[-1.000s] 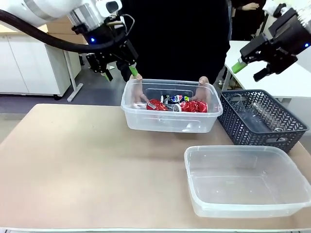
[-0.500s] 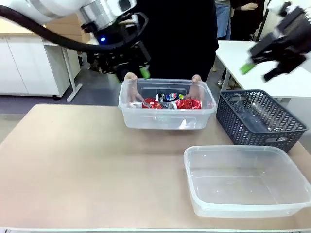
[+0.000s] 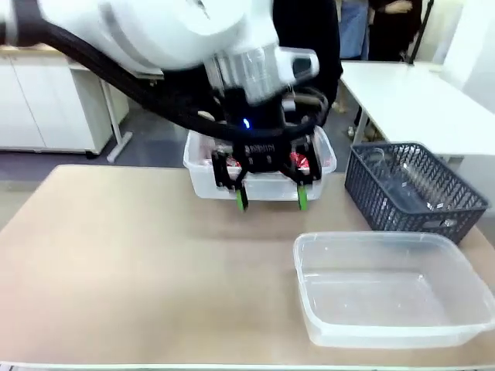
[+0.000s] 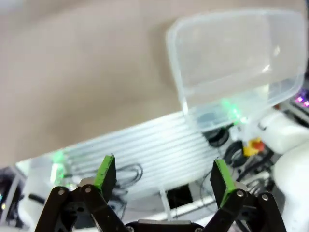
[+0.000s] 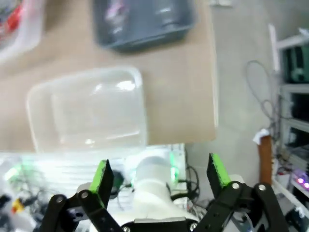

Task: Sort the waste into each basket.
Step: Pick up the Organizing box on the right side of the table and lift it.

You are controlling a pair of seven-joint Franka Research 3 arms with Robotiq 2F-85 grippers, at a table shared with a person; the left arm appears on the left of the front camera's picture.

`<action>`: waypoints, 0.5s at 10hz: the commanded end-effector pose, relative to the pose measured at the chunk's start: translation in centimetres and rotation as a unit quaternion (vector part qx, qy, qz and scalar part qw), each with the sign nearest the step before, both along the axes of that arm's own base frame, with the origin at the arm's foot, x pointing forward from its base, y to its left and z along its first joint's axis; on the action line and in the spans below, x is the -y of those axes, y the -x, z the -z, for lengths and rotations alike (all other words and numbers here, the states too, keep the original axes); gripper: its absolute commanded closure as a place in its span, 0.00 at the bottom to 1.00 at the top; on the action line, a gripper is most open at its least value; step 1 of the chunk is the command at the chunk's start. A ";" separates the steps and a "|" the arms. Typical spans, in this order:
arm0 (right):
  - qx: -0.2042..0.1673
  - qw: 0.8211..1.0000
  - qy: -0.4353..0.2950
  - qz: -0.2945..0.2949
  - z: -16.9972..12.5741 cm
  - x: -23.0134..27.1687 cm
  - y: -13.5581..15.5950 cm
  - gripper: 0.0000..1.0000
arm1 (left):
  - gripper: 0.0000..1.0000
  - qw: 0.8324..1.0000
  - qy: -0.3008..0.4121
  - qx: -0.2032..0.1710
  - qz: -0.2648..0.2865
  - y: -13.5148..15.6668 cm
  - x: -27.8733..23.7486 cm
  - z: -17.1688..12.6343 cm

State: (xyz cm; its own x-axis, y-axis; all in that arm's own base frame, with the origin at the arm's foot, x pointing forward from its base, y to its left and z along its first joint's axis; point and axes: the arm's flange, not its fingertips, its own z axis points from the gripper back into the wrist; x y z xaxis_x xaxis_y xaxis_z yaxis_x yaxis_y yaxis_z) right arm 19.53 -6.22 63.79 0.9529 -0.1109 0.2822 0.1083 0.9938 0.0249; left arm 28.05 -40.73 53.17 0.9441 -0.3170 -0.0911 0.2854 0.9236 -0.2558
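The table carried three containers. The left arm reached across the middle and blocked much of the far tub, where red waste showed only in slivers. The near tub stood empty toward the right, just in front of the dark grey basket. The left gripper hung with fingers spread, holding nothing. In its wrist view, the right gripper was likewise spread wide and empty.
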 end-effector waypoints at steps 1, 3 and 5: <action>-0.020 0.999 -0.021 -0.039 0.1 -1.1 -0.7 0.00 | 0.00 0.999 0.026 0.028 -0.009 -1.0 -0.4 -1.1; 0.002 1.000 0.002 0.001 0.1 0.0 0.1 0.00 | 0.00 0.999 0.026 0.028 -0.009 -1.0 -0.4 -1.1; -0.064 0.998 0.003 -0.026 7.0 0.4 -4.1 0.00 | 0.00 0.998 -0.013 0.016 -0.052 0.6 0.8 2.2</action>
